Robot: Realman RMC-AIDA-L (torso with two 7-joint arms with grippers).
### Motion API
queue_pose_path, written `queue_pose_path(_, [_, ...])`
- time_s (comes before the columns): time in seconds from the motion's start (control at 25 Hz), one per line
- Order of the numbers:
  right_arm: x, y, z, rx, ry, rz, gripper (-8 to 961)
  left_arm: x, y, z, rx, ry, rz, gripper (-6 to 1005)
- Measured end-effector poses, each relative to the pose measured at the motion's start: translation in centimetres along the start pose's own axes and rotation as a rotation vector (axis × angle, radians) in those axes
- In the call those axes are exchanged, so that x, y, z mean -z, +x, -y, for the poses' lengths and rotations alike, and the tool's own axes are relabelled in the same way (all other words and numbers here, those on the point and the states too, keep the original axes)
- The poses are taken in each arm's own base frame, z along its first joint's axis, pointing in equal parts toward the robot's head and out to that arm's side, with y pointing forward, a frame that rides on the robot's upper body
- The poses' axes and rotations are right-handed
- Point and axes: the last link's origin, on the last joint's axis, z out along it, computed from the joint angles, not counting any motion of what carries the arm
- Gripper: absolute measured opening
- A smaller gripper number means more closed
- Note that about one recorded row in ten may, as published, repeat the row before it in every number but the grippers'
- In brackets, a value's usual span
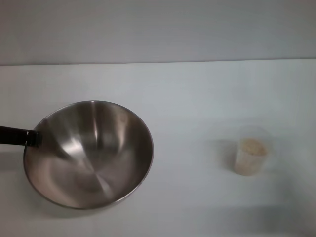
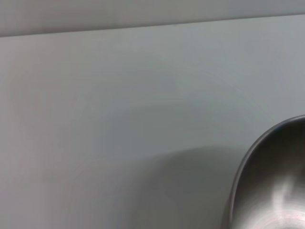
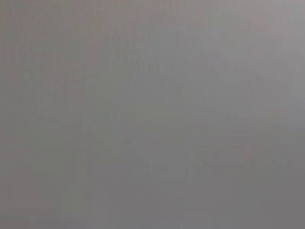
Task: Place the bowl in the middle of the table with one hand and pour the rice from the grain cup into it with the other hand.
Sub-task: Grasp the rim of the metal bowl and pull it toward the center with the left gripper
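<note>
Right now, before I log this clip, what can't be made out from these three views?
- Left gripper: head view shows only a black finger at the bowl rim; the arm is cut off by the frame edge, so the grip is unclear.
- Right gripper: in no view; the right wrist view is featureless grey.
- Bowl in the left wrist view: only an edge shows.
- Rice level: blurred through the grain cup.

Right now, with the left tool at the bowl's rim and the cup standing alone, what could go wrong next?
1. The bowl looks tilted, and the left tool holds it only at the rim; it may slip or rock when moved.
2. The grain cup stands upright on the table, apart from the bowl, and appears light, so it may tip and spill the rice when it is grasped.
</note>
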Motion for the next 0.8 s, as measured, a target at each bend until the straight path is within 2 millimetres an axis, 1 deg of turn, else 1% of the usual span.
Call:
queue_pose_path(0.24, [-0.1,0.0,0.0,0.003,-0.003,0.000,531,0.3,1.2,-0.1,0.012,-0.021,0.004,49])
queue_pose_path(0.48, [-0.1,0.1,0.1,0.005,-0.003,-0.003,531,0.6,2.4,-0.1,0.040,-0.093,-0.005,43])
queue_pose_path(0.8, [-0.3,0.1,0.3,-0.018,-0.008,-0.002,531,0.9,3.9,-0.7,0.045,-0.146,-0.024,41])
